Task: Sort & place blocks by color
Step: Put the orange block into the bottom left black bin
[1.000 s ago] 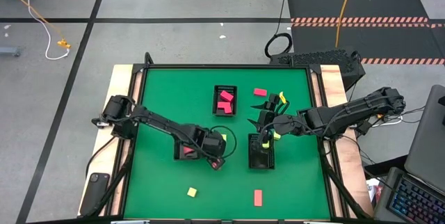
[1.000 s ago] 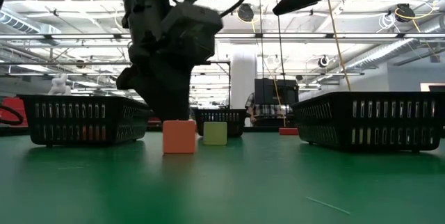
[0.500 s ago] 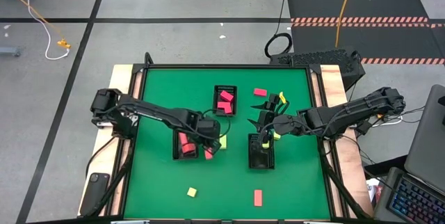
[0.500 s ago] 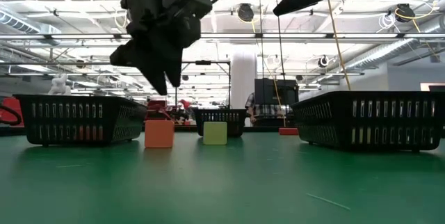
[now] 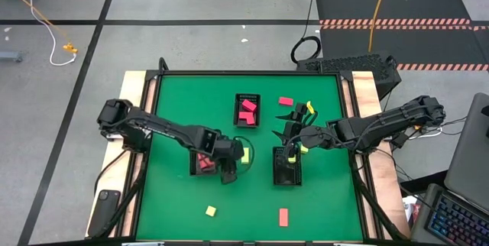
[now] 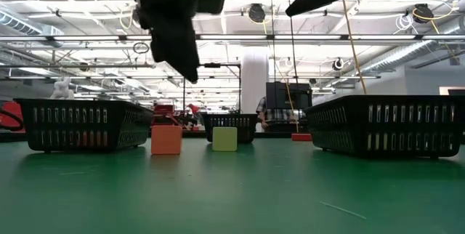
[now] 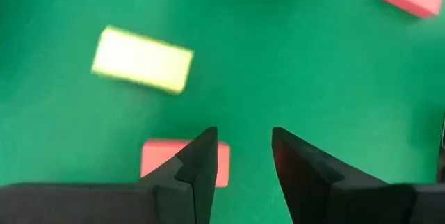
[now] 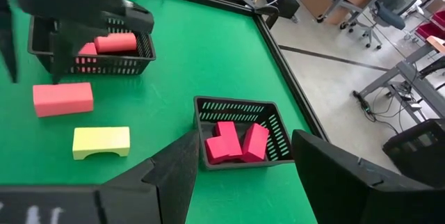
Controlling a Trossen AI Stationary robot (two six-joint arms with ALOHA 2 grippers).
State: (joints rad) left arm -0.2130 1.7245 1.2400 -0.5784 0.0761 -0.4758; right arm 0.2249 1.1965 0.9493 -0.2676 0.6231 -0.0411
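Note:
My left gripper (image 5: 228, 173) (image 7: 240, 151) hangs open above the green table, raised clear in the low view (image 6: 185, 63). Under it a salmon-orange block (image 7: 163, 161) (image 6: 166, 139) lies flat on the mat, half hidden by one finger. A pale yellow block (image 7: 142, 60) (image 5: 244, 154) (image 6: 224, 139) lies just beyond it. My right gripper (image 5: 289, 127) (image 8: 243, 175) waits open and empty over the table's right half. Its wrist view shows the salmon bar (image 8: 62, 99) and a yellow arch-shaped block (image 8: 101, 142) on the mat.
Three black mesh trays stand on the mat: a left one (image 5: 195, 168) with salmon blocks (image 8: 115, 42), a far middle one (image 5: 237, 101) with pink-red blocks (image 8: 240, 140), and a right one (image 5: 286, 171). Loose blocks: yellow (image 5: 210, 211), salmon (image 5: 283, 216), pink-red (image 5: 286, 101).
My left gripper was low at the salmon block, which shifted a little toward the left tray and then stayed put on the mat. The gripper has since risen well clear of it and hovers above. The right arm kept still.

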